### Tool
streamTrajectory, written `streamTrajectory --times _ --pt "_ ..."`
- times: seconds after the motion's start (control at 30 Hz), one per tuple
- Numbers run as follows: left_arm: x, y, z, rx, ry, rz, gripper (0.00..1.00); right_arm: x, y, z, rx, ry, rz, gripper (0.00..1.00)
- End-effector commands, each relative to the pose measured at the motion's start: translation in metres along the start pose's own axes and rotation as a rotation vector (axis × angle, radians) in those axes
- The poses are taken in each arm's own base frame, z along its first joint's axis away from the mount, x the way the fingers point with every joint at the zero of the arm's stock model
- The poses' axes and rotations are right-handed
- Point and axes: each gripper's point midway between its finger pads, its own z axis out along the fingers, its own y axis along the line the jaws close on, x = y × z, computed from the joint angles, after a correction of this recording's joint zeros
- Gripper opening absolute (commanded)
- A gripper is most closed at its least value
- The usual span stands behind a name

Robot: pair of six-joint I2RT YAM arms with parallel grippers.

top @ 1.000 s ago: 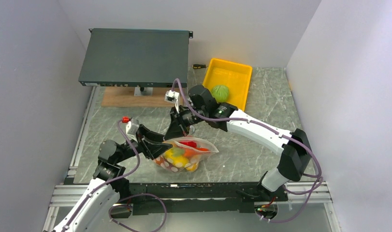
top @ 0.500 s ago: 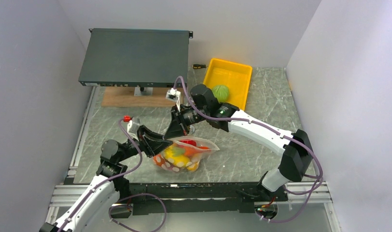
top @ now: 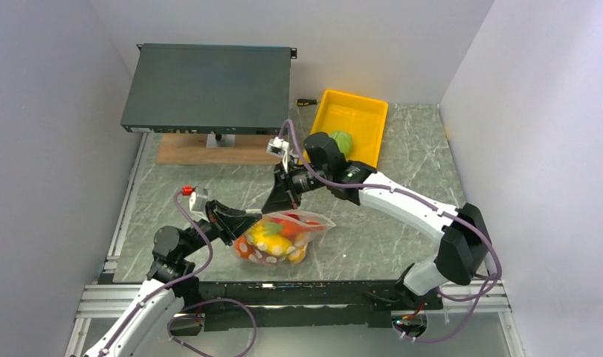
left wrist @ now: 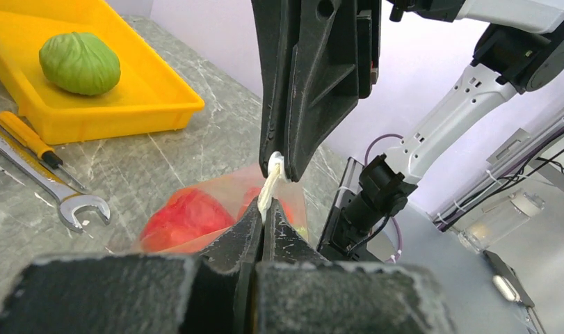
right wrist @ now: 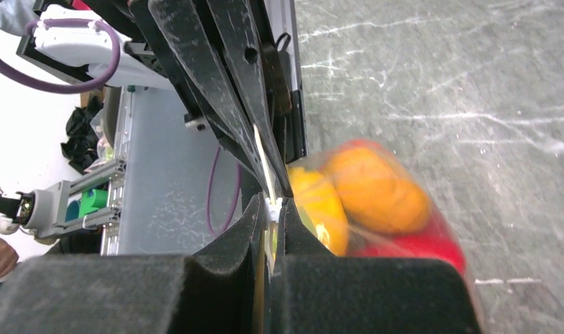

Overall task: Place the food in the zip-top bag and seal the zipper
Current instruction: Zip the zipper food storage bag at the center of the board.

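The zip-top bag [top: 287,238] lies near the table's front edge with red, orange and yellow food [top: 272,242] inside. My left gripper [left wrist: 263,212] is shut on the whitish zipper [left wrist: 268,188] at the bag's left end. Just above it on the same strip, my right gripper [right wrist: 272,207] is shut on the zipper too. Through the plastic the right wrist view shows an orange piece [right wrist: 376,188], a yellow piece [right wrist: 317,202] and a red one [right wrist: 418,243]. A green cabbage [left wrist: 79,62] sits in the yellow tray [left wrist: 154,104], apart from the bag.
A dark grey equipment box [top: 209,85] rests on a wooden board [top: 201,152] at the back left. The yellow tray [top: 358,111] stands at the back right, with a screwdriver [left wrist: 25,136] and a wrench [left wrist: 63,191] beside it. Walls close in on three sides.
My left gripper has closed onto the zipper beside the right gripper. The right gripper has shifted slightly right along the bag's mouth, still shut on the strip.
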Motion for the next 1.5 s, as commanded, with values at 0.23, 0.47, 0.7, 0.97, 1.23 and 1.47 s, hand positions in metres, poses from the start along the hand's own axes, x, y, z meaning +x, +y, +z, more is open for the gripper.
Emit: streamTrajectory --times 0.23,0.47,0.7,0.97,1.23,1.47 --pt "-0.019 0.017 -0.004 -0.153 -0.055 0.02 0.0 0.02 -0.002 -0.055 0.076 -0.041 -0.071 0.0" --pt "-0.06 0.05 -0.041 -0.56 -0.094 0.114 0.0 0.038 -0.012 -0.082 0.246 -0.074 -0.13 0.0" --pt "-0.071 0.069 -0.07 -0.811 -0.03 0.122 0.0 0.049 -0.013 -0.091 0.291 -0.101 -0.136 0.0" --pt "-0.073 0.085 -0.1 -0.987 -0.035 0.143 0.0 0.073 -0.025 -0.091 0.327 -0.098 -0.07 0.0" --pt "-0.075 0.093 -0.121 -1.128 -0.072 0.083 0.0 0.082 -0.026 -0.071 0.231 -0.084 0.011 0.0" --pt "-0.077 0.094 -0.137 -1.243 -0.078 0.015 0.5 0.048 -0.064 -0.064 0.379 -0.192 0.095 0.0"
